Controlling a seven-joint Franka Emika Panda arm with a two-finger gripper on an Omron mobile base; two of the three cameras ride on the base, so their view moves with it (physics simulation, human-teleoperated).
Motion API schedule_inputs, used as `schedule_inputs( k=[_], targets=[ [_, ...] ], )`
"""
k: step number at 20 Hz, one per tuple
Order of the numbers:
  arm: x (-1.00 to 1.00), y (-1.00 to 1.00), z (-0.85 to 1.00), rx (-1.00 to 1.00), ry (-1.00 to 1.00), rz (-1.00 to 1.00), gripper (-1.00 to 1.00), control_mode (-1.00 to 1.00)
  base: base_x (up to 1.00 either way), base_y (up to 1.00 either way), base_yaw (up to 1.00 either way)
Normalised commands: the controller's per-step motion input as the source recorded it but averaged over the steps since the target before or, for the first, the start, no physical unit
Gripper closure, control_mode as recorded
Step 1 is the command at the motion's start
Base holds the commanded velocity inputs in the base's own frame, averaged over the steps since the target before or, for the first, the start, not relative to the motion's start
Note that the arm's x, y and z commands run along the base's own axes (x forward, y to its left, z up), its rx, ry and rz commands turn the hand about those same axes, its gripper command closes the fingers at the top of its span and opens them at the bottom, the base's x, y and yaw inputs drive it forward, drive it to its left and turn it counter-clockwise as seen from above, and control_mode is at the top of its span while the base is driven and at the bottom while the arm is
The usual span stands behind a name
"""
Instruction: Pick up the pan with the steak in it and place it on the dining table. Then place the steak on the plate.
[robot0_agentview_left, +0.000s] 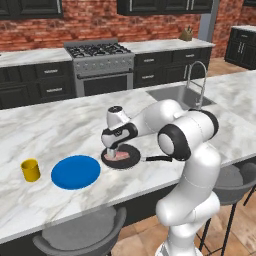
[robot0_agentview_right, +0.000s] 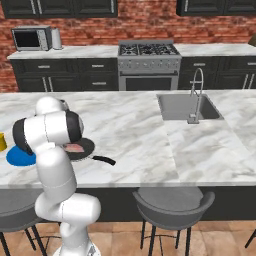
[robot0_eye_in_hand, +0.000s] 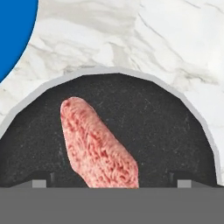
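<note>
The end effector (robot0_agentview_left: 115, 150) hangs spread and empty right over the steak (robot0_eye_in_hand: 98, 146), whose long axis runs 11-to-5 in the pan (robot0_eye_in_hand: 148, 113) on the counter (robot0_agentview_left: 60, 130).

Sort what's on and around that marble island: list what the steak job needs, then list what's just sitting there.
Job things:
- small round black frying pan
- pink-red raw steak lying in it
- flat bright blue plate
- white-grey marble dining table
- gripper low over the pan

Just lying about:
- small yellow cup
- steel sink with faucet
- grey stools
</note>
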Motion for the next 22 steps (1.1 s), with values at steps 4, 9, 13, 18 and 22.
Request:
schedule_inputs(
  k=[4, 9, 13, 18, 22],
  targets=[
    [0.0, -0.05, -0.17, 0.0, 0.0, 0.01, -1.0, -1.0, 0.0, 0.0, 0.0],
    [0.0, -0.11, -0.21, 0.0, 0.0, 0.01, -1.0, -1.0, 0.0, 0.0, 0.0],
    [0.0, -0.08, -0.22, 0.0, 0.0, 0.01, -1.0, -1.0, 0.0, 0.0, 0.0],
    [0.02, 0.0, -0.22, 0.0, 0.0, 0.01, -1.0, -1.0, 0.0, 0.0, 0.0],
    [0.11, 0.0, -0.18, 0.0, 0.0, 0.0, -1.0, -1.0, 0.0, 0.0, 0.0]
  ],
)
